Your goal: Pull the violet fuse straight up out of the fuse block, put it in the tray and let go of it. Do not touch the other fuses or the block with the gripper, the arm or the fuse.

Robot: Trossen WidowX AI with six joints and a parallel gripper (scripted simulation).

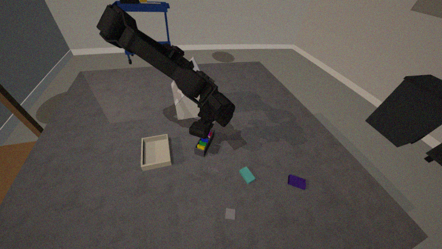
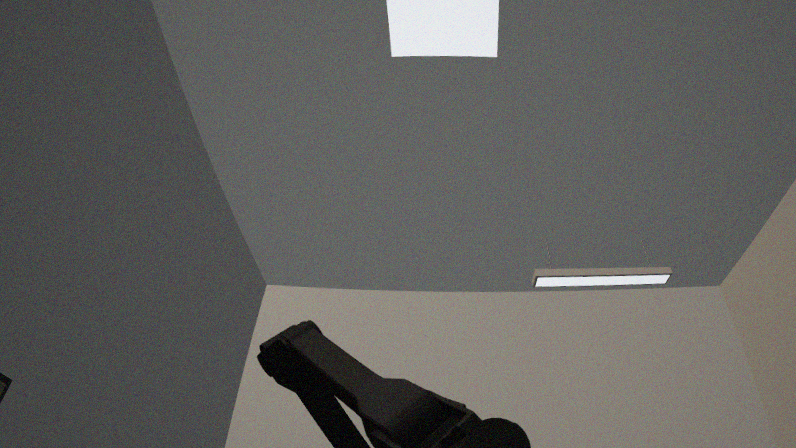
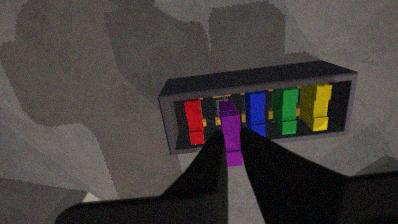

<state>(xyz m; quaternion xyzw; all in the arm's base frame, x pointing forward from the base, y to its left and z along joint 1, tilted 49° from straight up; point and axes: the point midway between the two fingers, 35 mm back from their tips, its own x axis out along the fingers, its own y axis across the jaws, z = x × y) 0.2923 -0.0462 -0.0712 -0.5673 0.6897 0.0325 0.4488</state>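
A plain indoor room of a workshop or lab kind is shown: beige walls (image 1: 247,21) with a white baseboard (image 1: 333,74), one wall painted grey-blue (image 1: 28,46), and a large grey mat (image 1: 123,200) laid over the floor. A blue wheeled cart (image 1: 145,9) is parked against the far wall. A grey ceiling (image 2: 445,166) with a square light panel (image 2: 442,27) and a strip light (image 2: 601,278) is seen in the exterior view.
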